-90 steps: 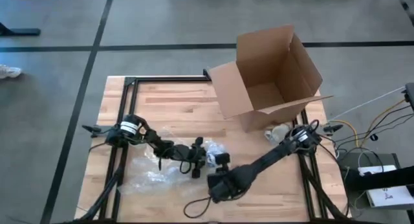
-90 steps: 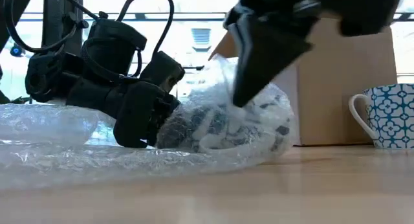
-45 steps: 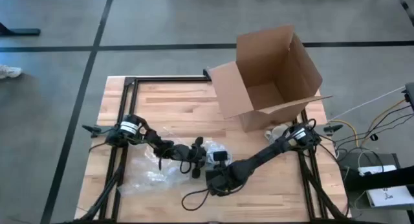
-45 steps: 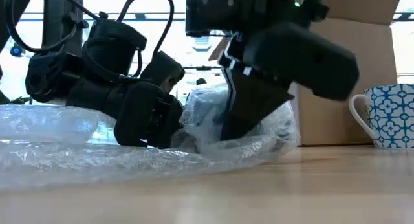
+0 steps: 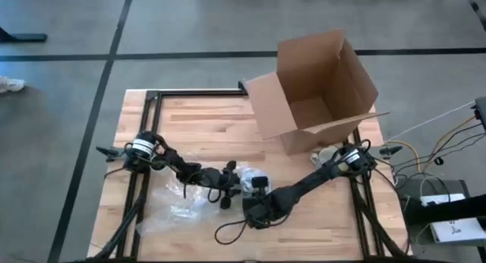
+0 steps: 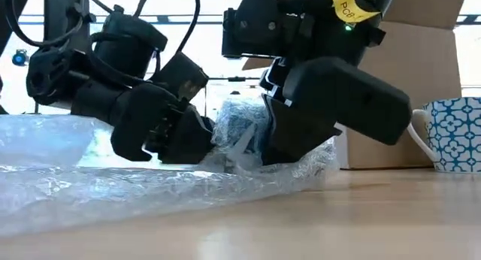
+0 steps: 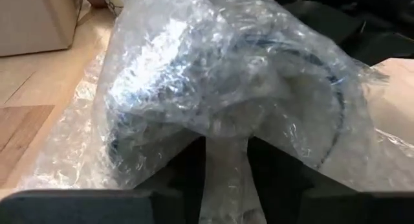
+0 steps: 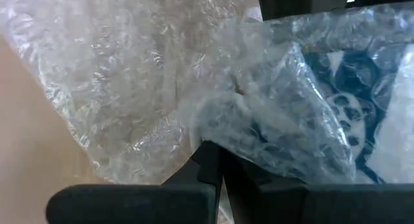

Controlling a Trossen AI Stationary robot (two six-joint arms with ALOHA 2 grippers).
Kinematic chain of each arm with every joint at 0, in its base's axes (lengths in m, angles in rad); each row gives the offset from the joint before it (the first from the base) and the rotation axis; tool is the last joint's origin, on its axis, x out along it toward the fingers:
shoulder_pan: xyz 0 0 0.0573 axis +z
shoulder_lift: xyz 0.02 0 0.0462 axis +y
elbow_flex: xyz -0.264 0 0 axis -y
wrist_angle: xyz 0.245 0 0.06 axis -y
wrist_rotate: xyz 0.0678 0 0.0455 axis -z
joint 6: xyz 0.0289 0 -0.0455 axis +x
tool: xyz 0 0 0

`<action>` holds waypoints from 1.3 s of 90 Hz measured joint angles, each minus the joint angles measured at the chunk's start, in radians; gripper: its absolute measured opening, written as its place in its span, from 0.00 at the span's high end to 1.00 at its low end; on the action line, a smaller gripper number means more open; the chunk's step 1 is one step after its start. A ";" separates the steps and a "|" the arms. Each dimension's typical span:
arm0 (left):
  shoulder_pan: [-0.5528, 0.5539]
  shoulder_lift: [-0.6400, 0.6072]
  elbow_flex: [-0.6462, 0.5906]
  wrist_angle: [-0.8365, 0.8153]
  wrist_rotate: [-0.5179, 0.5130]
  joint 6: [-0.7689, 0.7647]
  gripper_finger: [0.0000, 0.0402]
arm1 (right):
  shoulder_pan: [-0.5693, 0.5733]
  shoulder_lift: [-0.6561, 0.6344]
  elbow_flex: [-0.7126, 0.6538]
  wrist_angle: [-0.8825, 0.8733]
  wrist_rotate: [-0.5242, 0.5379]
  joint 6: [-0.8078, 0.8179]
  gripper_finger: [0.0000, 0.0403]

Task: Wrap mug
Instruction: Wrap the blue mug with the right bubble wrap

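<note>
My two sets of jaws meet over the mug (image 6: 239, 126), which lies on its side in the bubble wrap (image 5: 176, 206) near the middle of the surface. My left jaws (image 5: 225, 196) come at it from the left edge's side and my right jaws (image 5: 254, 206) from the right and a little nearer the front, so the mug sits squeezed between the two, touching both through the film.

In the left wrist view my left jaws are nearly closed on a gathered tail of wrap, with the mug's open mouth (image 7: 304, 114) facing them just beyond. So I judge the mug's long axis runs roughly parallel to the front edge, pointing from one pair of jaws toward the other. In the right wrist view my right jaws are pinched together on a fold of the same sheet, the mug's blue pattern (image 8: 343, 88) showing through right beside them.

Most of the loose sheet trails toward the front left corner, on my left arm's side. That seems to me the relation that matters: the spare wrap lies left of the mug, so it must be carried over the mug toward my right jaws.

A second mug (image 6: 445, 134) stands upright beside the cardboard box (image 5: 315, 88) toward the right edge, well apart from all this.
</note>
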State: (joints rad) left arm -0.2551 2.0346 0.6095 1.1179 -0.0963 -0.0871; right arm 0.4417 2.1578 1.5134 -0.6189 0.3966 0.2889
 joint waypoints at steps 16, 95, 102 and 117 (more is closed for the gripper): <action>0.000 0.013 0.018 0.007 0.000 0.000 0.72 | -0.023 0.000 -0.001 -0.004 -0.052 0.104 1.00; -0.004 0.044 0.050 -0.028 -0.021 -0.069 0.76 | -0.077 -0.011 0.059 -0.077 -0.195 0.708 1.00; -0.004 0.044 0.050 -0.037 -0.023 -0.069 0.76 | -0.075 -0.011 0.083 -0.104 -0.198 0.625 1.00; -0.004 0.044 0.051 -0.040 -0.023 -0.069 0.76 | -0.068 -0.014 0.110 -0.152 -0.200 0.437 1.00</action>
State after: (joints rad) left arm -0.2592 2.0785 0.6604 1.0780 -0.1196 -0.1561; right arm 0.3736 2.1438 1.6234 -0.7709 0.1967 0.7255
